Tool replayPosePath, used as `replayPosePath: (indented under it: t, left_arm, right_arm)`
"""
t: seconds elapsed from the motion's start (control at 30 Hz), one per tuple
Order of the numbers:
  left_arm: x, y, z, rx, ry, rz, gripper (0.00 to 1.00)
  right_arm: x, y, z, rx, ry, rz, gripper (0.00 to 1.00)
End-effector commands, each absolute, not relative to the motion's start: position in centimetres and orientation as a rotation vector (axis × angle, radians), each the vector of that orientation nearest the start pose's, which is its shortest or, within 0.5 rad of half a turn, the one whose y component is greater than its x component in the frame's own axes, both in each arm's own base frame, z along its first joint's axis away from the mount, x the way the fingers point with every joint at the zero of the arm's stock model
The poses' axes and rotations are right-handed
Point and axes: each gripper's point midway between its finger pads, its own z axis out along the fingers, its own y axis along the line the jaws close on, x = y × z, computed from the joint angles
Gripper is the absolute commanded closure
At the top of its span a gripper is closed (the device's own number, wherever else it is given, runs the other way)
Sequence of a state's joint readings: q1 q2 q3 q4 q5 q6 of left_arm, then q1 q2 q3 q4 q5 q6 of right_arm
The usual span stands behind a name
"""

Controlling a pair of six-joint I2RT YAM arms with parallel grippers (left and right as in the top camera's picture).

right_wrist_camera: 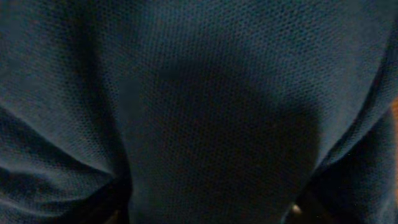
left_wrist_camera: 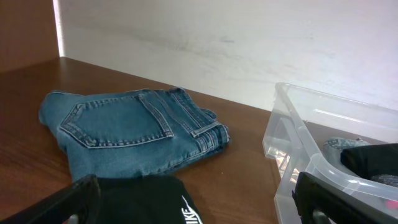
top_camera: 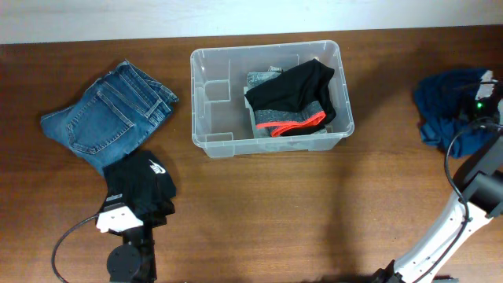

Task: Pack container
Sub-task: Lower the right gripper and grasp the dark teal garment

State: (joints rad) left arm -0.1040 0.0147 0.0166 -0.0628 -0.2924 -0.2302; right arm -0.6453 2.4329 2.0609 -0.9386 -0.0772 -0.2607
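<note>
Left gripper [left_wrist_camera: 193, 202] hangs released, fingers spread wide and empty, above a black logo garment [top_camera: 141, 179] at the near left of the brown desk [top_camera: 314, 212]. Right gripper [top_camera: 479, 101] sits over a dark blue garment [top_camera: 440, 106] at the far right. Whether it is released or clenched, I cannot tell. The container [top_camera: 206, 98] stands far centre, holding black and grey clothes [top_camera: 295, 90] in its right side, with folded jeans [top_camera: 106, 118] to its left.

The whole table [top_camera: 314, 228] is seen from straight above. Jeans [left_wrist_camera: 130, 130] and container [left_wrist_camera: 297, 138] are viewed low from the left wrist, both shared with overhead. The right wrist view is filled by blue fabric [right_wrist_camera: 199, 93], very near.
</note>
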Motion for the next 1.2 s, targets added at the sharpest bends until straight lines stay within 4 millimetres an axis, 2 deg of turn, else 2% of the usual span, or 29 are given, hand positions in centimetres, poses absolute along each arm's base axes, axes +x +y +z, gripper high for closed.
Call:
replayPosePath:
  t: [0.0,0.1,0.23,0.43,0.57,0.8,0.97,1.17]
  left_arm:
    - [24.3,2.6,16.3,-0.320,1.593,-0.006,0.01]
    - [24.3,2.6,16.3,-0.319,1.593,-0.006,0.01]
    - [24.3,2.6,16.3,-0.320,1.593,-0.006,0.00]
    - [24.3,2.6,16.2,-0.320,1.594,-0.006,0.01]
    - [24.3,2.6,16.3,-0.320,1.593,-0.006,0.01]
    - [24.3,2.6,16.3,-0.320,1.593,-0.006,0.01]
    - [24.3,2.6,16.2,-0.319,1.594,-0.006,0.01]
    - [24.3,2.6,16.2,-0.320,1.594,-0.006,0.01]
  right_arm:
    - [42.2,-25.9,-3.4,0.504,2.982,0.122,0.24]
    - [41.7,-24.7,-3.5,0.510,3.020,0.152,0.17]
    - [41.2,-23.5,-3.5,0.604,3.043,0.186,0.11]
    - [41.4,-22.4,-3.5,0.589,3.064,0.199,0.13]
    - [41.4,-22.0,-3.5,0.581,3.072,0.209,0.26]
    - [41.0,-21.9,-3.5,0.590,3.085,0.219,0.63]
    - [41.0,-21.9,-3.5,0.589,3.083,0.218,0.74]
    - [41.4,-22.1,-3.1,0.586,3.070,0.209,0.95]
